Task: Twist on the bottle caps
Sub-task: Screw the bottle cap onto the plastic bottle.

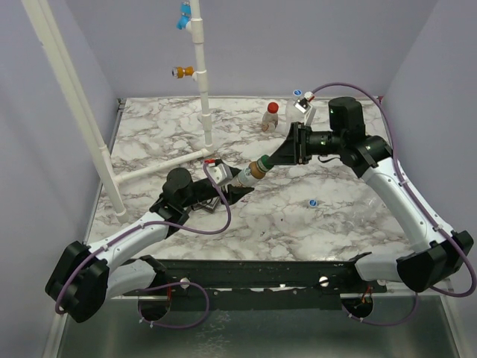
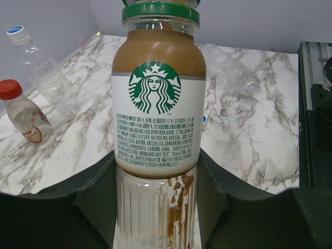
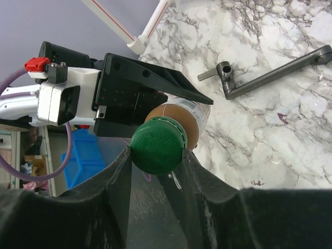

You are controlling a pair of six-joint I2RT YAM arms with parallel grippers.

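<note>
Over marble table (image 1: 335, 224), left hand (image 1: 241, 183) clamps bottle (image 2: 158, 104); right hand (image 3: 155, 158) grips green cap (image 3: 158, 144).

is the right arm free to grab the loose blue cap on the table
Probably not: the right gripper is shut on the green cap of the bottle the left gripper holds. The blue cap itself lies unobstructed.

green cap (image 2: 161, 13) cropped at top, bottle (image 2: 158, 119) base cropped

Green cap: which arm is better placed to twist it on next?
Right. The right hand grips the green cap; the left hand clamps the coffee bottle by its body, steadying it.
</note>
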